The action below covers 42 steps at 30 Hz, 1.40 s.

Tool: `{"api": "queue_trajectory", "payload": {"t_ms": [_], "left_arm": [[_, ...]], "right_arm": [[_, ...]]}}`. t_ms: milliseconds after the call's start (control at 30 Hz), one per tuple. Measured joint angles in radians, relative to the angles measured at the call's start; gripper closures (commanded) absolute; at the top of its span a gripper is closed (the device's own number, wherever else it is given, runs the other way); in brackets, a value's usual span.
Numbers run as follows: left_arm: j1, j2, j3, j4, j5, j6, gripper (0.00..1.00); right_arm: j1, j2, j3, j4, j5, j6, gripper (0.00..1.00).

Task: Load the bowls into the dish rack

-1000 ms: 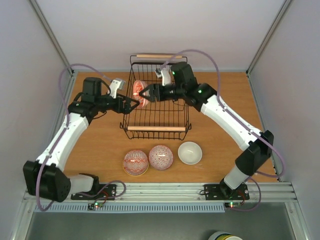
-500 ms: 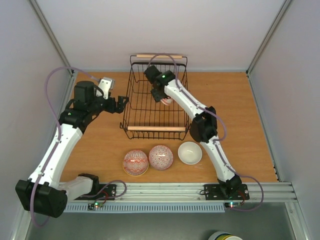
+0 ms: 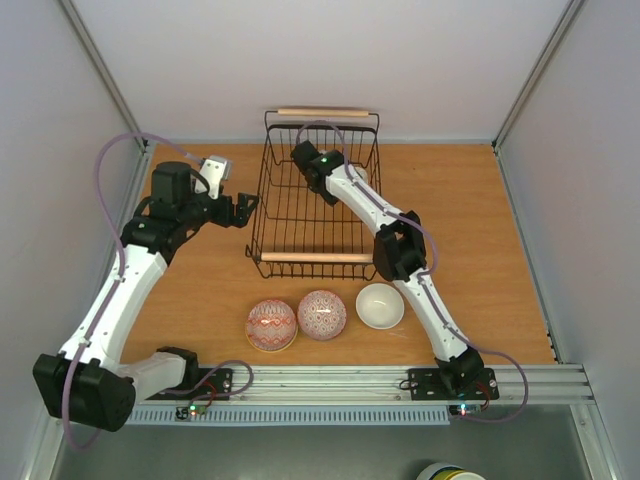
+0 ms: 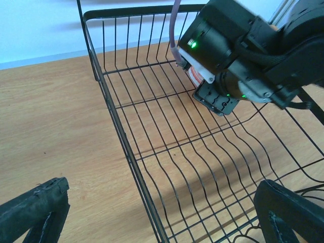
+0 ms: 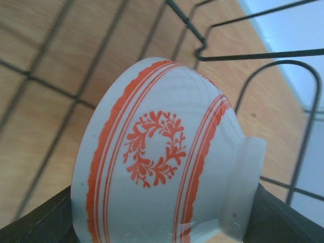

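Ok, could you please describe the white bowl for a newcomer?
Find the black wire dish rack. Three bowls line up before its near handle; take the rightmost bowl. Only it is upright and plain white; the others are overturned and patterned.

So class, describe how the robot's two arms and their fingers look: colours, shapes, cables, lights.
Both the left arm and the right arm have white tube links joined by bulky black joints. A lilac cable loops along each. The right wrist shows small green lights. The fingers are matte black.
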<state>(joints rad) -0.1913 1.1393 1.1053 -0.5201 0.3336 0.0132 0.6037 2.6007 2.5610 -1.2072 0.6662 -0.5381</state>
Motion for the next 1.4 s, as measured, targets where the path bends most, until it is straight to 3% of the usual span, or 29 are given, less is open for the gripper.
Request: {"api": "queue_trajectory", "payload": {"t_ms": [100, 233, 300, 333, 600, 800, 1100, 1300, 1400], "left_arm": [[0.0, 0.002, 0.0, 0.0, 0.003, 0.0, 0.01], [0.0, 0.006, 0.0, -0.001, 0.006, 0.0, 0.01], [0.0, 0.008, 0.0, -0.001, 0.01, 0.001, 0.01], [0.0, 0.009, 0.0, -0.001, 0.011, 0.002, 0.01], [0.0, 0.016, 0.0, -0.008, 0.021, 0.003, 0.01], [0.0, 0.016, 0.0, -0.008, 0.026, 0.003, 0.01], [0.0, 0.019, 0.0, -0.014, 0.038, 0.003, 0.01], [0.0, 0.027, 0.0, -0.016, 0.058, 0.003, 0.01], [0.0, 0.029, 0.0, -0.016, 0.07, 0.003, 0.01]], "right_arm": [[-0.008, 0.038, 0.007, 0.03, 0.071, -0.033, 0.42], [-0.006, 0.051, 0.007, 0.048, 0.109, -0.058, 0.21], [-0.006, 0.051, 0.007, 0.049, 0.108, -0.061, 0.03], [-0.007, 0.051, 0.007, 0.048, 0.103, -0.058, 0.01], [-0.008, 0.02, -0.034, 0.042, -0.032, -0.044, 0.01], [0.004, -0.174, -0.166, 0.082, -0.137, -0.009, 0.01], [0.008, -0.88, -0.765, 0.354, -0.078, 0.192, 0.01], [-0.053, -1.281, -1.264, 0.381, -0.047, 0.465, 0.01], [-0.068, -1.402, -1.439, 0.34, -0.079, 0.573, 0.05]]}}
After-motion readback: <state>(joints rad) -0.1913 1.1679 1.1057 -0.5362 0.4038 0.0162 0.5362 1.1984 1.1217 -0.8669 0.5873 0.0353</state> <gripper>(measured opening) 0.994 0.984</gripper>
